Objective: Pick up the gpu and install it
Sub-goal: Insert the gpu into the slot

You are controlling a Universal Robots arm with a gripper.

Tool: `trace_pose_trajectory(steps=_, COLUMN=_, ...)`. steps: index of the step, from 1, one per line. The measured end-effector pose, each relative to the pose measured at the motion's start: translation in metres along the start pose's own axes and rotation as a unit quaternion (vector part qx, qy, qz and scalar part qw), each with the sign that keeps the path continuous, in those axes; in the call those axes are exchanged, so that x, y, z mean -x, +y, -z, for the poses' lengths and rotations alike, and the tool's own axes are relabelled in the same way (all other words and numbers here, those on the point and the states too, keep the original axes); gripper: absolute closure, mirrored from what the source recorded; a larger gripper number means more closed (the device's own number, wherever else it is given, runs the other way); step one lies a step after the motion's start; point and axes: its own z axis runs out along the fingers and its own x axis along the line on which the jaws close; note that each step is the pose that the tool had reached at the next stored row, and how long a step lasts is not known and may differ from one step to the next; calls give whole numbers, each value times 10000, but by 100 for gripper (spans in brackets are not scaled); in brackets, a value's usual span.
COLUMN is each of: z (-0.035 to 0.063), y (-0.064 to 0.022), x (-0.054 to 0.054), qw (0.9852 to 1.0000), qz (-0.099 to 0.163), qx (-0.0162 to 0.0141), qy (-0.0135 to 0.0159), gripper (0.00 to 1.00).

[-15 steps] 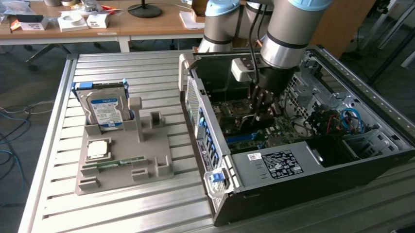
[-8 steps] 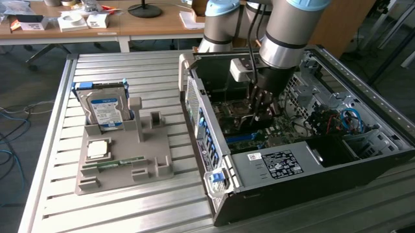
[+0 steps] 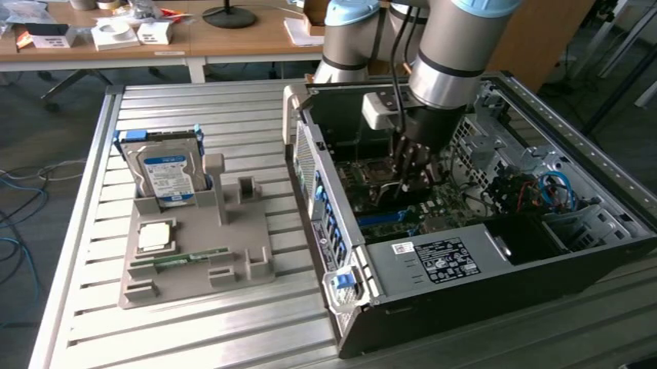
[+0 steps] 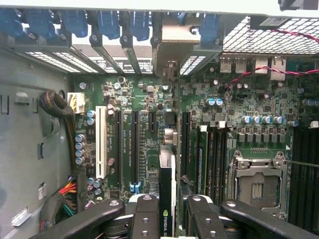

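On the wrist view I see the jaws of the gripper [image 4: 172,216] clamped on the gpu [image 4: 167,169]. It stands edge-on over the motherboard [image 4: 149,99] among the long slots, long axis running from the jaws toward the rear slot covers [image 4: 114,57]. The exterior view adds the room: the arm [image 3: 451,54] reaches deep into the open computer case [image 3: 431,261], walls close around, with bare surface [image 3: 205,338] at lower left.

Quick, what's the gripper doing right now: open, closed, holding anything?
The gripper is closed on the gpu, held edge-on over the motherboard.
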Motion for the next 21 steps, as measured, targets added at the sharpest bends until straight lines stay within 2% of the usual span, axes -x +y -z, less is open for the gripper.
trace_pose_trajectory(steps=21, z=-2, y=32, x=-1, qw=10000, qz=0, qx=0, qy=1, gripper=74)
